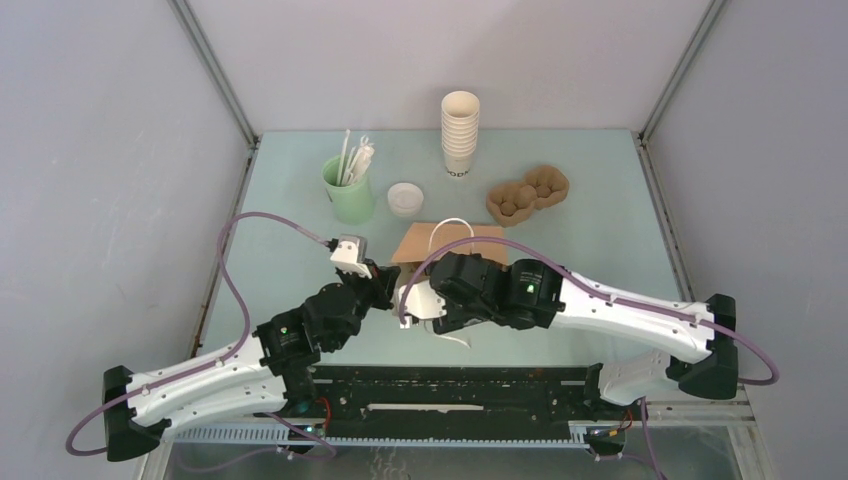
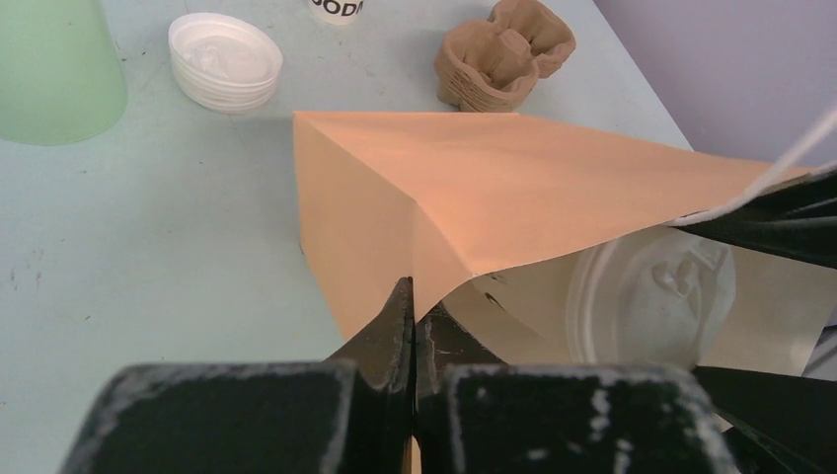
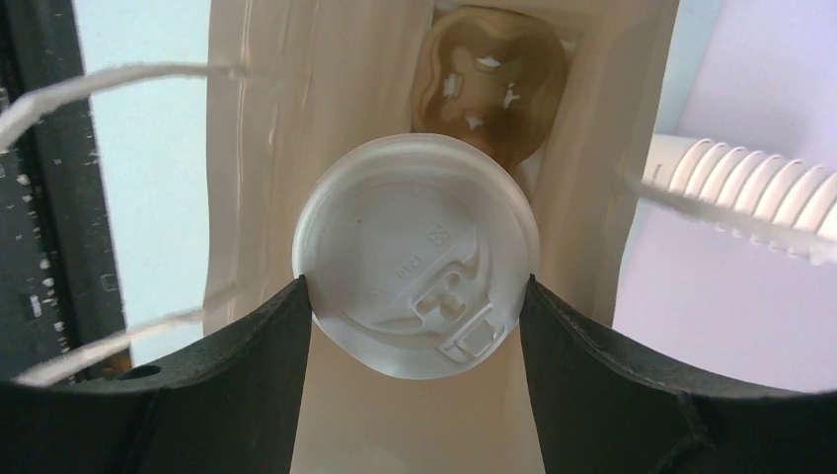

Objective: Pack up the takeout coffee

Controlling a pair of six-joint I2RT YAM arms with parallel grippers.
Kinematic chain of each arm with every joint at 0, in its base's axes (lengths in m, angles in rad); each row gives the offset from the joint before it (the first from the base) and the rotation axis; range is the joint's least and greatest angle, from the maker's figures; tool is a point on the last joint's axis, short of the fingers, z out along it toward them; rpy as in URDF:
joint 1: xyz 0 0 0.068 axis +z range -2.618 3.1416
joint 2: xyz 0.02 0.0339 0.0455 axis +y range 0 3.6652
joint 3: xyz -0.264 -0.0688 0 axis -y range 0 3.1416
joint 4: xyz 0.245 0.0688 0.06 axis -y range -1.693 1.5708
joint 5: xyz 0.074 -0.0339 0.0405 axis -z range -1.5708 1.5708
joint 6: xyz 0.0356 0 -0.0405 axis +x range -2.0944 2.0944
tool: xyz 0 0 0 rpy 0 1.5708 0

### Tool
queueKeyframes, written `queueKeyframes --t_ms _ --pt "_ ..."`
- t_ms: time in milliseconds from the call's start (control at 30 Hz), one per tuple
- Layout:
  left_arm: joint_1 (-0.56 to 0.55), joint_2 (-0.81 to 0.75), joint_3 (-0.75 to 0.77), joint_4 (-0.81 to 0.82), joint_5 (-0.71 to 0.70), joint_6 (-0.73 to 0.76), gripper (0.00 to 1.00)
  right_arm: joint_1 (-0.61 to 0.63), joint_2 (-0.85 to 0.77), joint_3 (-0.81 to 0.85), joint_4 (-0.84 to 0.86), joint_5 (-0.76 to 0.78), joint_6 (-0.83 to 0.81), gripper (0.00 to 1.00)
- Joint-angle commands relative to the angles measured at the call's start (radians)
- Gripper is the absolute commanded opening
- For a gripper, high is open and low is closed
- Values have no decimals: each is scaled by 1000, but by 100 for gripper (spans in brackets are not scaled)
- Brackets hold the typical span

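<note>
A brown paper bag [image 1: 450, 240] with white string handles lies on its side, its mouth toward the arms. My left gripper [image 2: 415, 296] is shut on the bag's near edge [image 2: 533, 188] and holds the mouth open. My right gripper [image 3: 415, 296] holds the takeout coffee [image 3: 415, 252], with a finger on each side of its white lid. The cup is at the bag's mouth, inside the paper walls. Its lid also shows in the left wrist view [image 2: 651, 296]. The cup's side and lettering are hidden. Both grippers meet near the bag's mouth [image 1: 400, 290].
A brown moulded carrier [image 3: 489, 79] shows deep in the bag beyond the cup. Behind the bag stand a mint-green cup with straws [image 1: 350, 190], a stack of white lids [image 1: 405, 198], a tall stack of white cups [image 1: 460, 135] and brown pulp carriers [image 1: 528, 193].
</note>
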Motion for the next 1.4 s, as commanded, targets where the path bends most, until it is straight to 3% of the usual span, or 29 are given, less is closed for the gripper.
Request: queueKeyframes --t_ms 0,133,533,1000,1367 --pt "-4 8 55 -11 19 -15 0 0 35 -9 122 102 -93 0" --pt "-4 15 58 -24 15 -16 0 -9 26 -46 185 155 -156 0" --pt "-4 17 51 -51 -21 -33 0 -53 38 -131 217 128 -271 0" --pt "-4 72 61 -24 -12 -6 0 -52 33 -144 181 -62 -76 0" --pt "-5 86 35 -16 3 -33 0 -90 22 -189 274 173 -86 0"
